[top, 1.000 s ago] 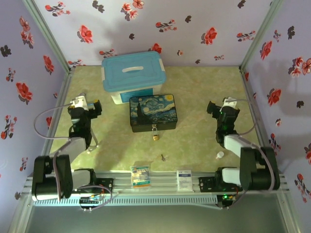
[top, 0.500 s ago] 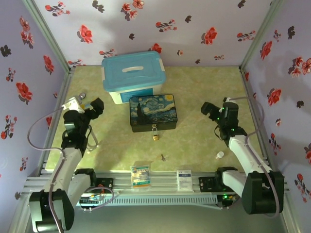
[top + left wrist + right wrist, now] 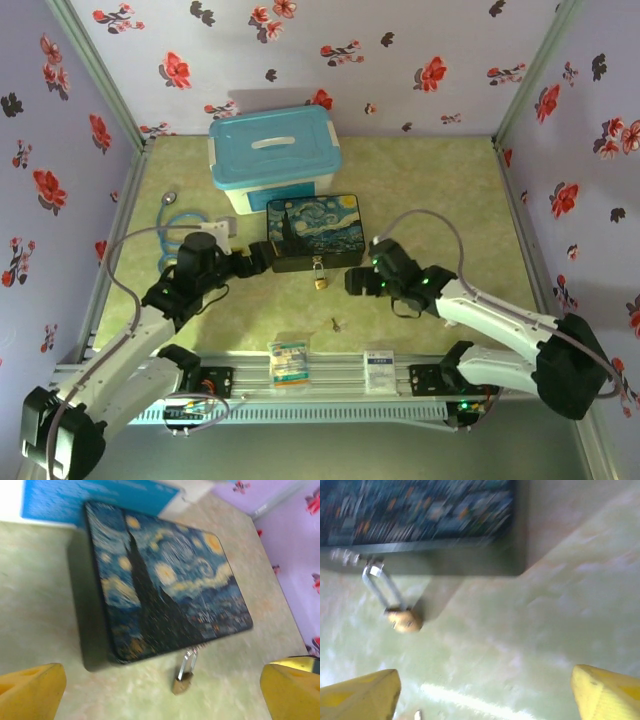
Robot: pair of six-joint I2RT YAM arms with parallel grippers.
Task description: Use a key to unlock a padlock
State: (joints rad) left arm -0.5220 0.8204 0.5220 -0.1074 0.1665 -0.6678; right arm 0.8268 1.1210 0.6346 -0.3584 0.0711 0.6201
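- Hanging by its thin silver shackle from the clasp on the near side of the Starry Night box, the brass padlock is resting with its body on the green table.
- The key is lying on the table, near of the padlock and apart from it, with neither gripper touching it.
- The left gripper is hovering just beside the box's near-left corner and pointing right.
- In the left wrist view, its yellow fingertips are standing wide apart around nothing, with the padlock and the box lying beyond them.
- The right gripper is reaching in from the right and hovering just right of the padlock.
- In the right wrist view, its yellow fingertips are also spread wide and holding nothing, with the padlock sitting ahead near the left finger, below the box's edge.
- A blue-lidded storage bin is standing just beyond the box on its far side.
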